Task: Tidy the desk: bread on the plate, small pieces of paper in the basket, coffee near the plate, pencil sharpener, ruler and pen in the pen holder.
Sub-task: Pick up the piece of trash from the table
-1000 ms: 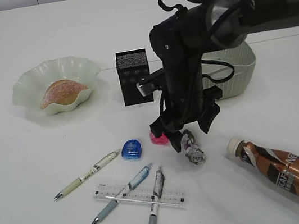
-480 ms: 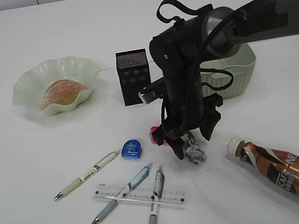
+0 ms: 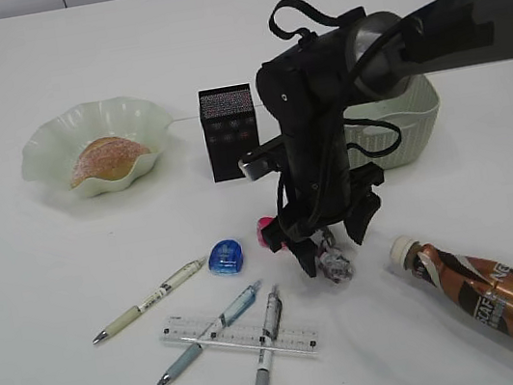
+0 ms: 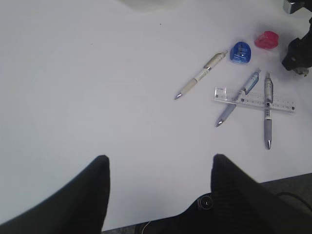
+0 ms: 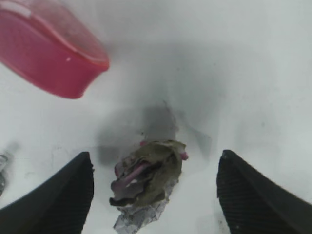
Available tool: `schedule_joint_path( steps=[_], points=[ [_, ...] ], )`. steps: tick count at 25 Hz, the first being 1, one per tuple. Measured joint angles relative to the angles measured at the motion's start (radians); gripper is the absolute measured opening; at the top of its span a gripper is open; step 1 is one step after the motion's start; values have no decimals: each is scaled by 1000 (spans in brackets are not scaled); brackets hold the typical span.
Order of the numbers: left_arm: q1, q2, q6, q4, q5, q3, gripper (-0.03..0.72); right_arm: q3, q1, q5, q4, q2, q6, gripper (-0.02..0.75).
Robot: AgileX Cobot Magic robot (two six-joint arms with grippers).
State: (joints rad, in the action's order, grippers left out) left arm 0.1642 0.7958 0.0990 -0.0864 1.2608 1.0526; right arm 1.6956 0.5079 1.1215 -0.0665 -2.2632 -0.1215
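Step in hand: paper pickup. Right hand (image 3: 329, 239) hung spread astride paper wad (image 5: 146, 183) mid-bench (pink sharpener (image 5: 48, 48) just beside). Next: lower, pinch, carry to basket (image 3: 412, 124). Left hand (image 4: 158, 168) spread, empty.

A plain white table (image 3: 62, 380) carries a wavy pale-green plate (image 3: 44, 148) at left, a black mesh pen holder (image 3: 229, 130) and a sage basket (image 3: 412, 124) farther back. Up front lie three pens, two crossing a clear ruler (image 3: 238, 335), a blue sharpener (image 3: 226, 257), a pink sharpener (image 3: 267, 234), crumpled paper (image 3: 333, 264) and a toppled coffee bottle (image 3: 487, 291).
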Motion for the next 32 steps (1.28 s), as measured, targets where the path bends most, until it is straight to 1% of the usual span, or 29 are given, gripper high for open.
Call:
schedule_joint_path(
  steps=[13,15,17,23,26,27,28,32],
  points=[
    [0,0,0,0,0,0,469,0,0,2,3,0,0,576],
    [0,0,0,0,0,0,469,0,0,2,3,0,0,555],
    [0,0,0,0,0,0,469,0,0,2,3,0,0,492],
    [0,0,0,0,0,0,469,0,0,2,3,0,0,169],
    [0,0,0,0,0,0,469,0,0,2,3,0,0,50],
    [0,0,0,0,0,0,469,0,0,5,3,0,0,18],
    [0,0,0,0,0,0,469,0,0,7,3,0,0,2],
    [0,0,0,0,0,0,469,0,0,24,3,0,0,-11]
  ],
)
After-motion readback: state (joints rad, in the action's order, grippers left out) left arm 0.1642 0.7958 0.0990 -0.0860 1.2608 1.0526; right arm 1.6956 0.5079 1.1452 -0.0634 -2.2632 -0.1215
